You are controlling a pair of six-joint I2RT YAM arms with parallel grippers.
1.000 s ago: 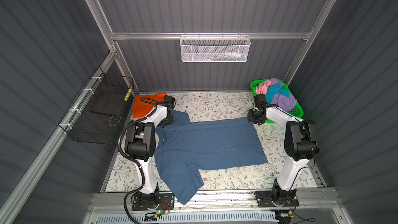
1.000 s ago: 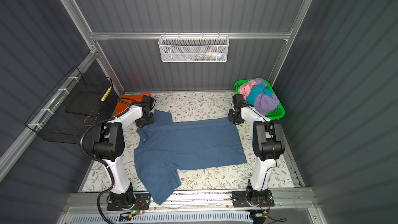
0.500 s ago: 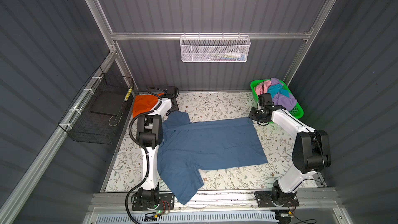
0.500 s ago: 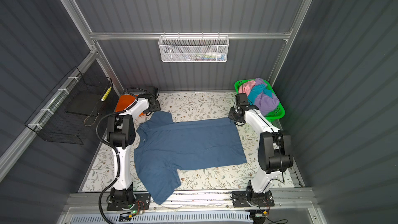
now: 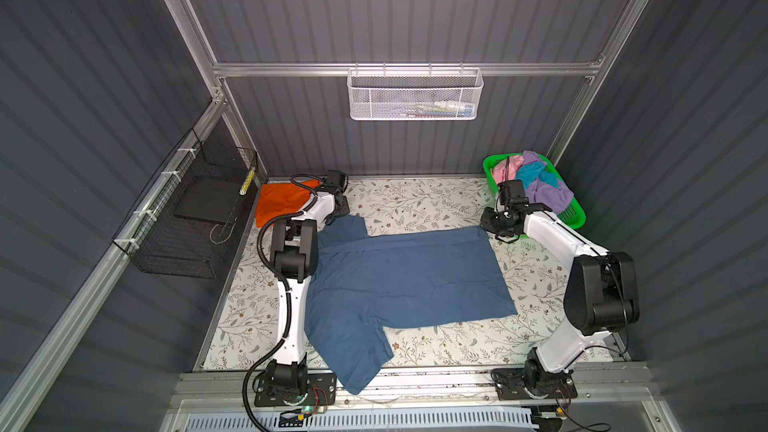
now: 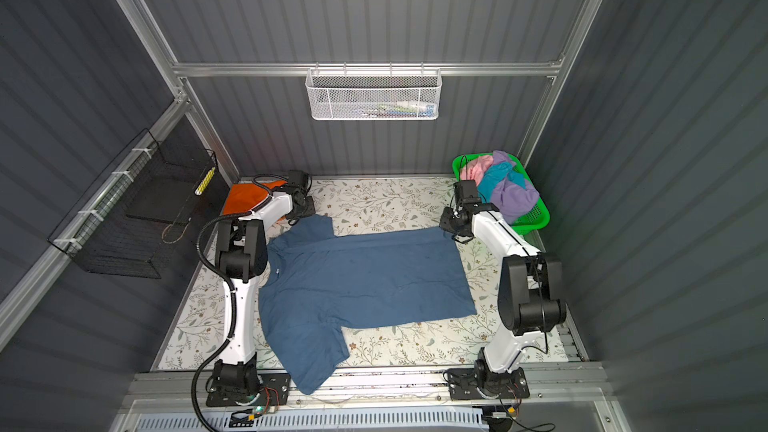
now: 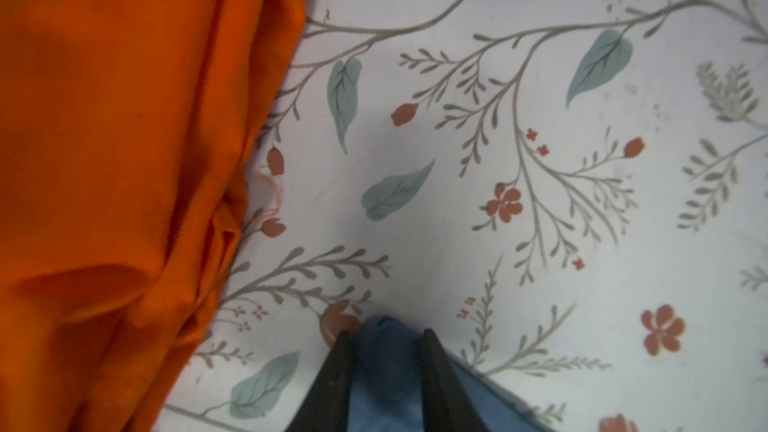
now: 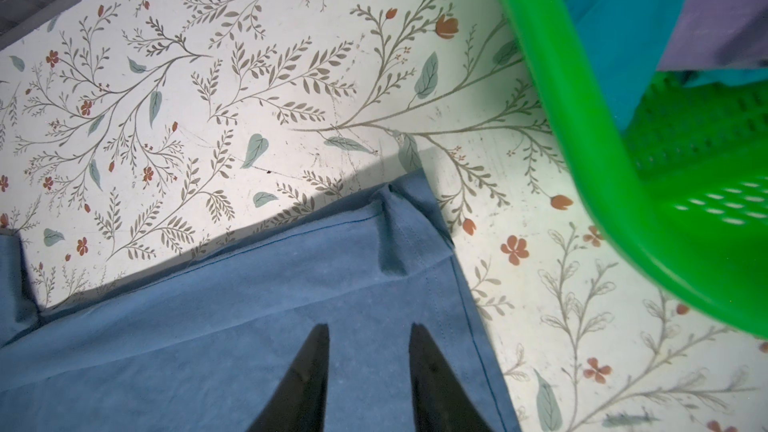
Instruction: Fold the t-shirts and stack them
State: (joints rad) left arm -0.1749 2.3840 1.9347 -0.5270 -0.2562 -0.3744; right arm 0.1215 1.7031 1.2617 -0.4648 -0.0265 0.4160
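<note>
In both top views, the dusty dark blue short-sleeved cloth t-shirt [image 5: 399, 280] lay spread flat and unfolded on the floral-printed tabletop [image 5: 415, 201]. One hem corner lay just beside the green plastic lattice basket [image 5: 578, 218] and the collar end lay well away from it. A bright orange cloth t-shirt [image 5: 282, 199] sat in the corner farthest across from the basket, compact and layered; it looked folded, probably the start of the stack. The pink, turquoise and lilac shirts [image 5: 540, 184] lay heaped inside the basket, untouched.

In the left wrist view, the left gripper [image 7: 385, 332] was clamped on a bunch of the blue shirt's cloth, far from the basket.

In the right wrist view, the right gripper [image 8: 369, 326] stood with its fingers parted over the hem corner beside the basket's rim, pinching nothing.

By this reckoning one shirt was done, the blue one's first fold was only being set up, and the basket's heap remained.
</note>
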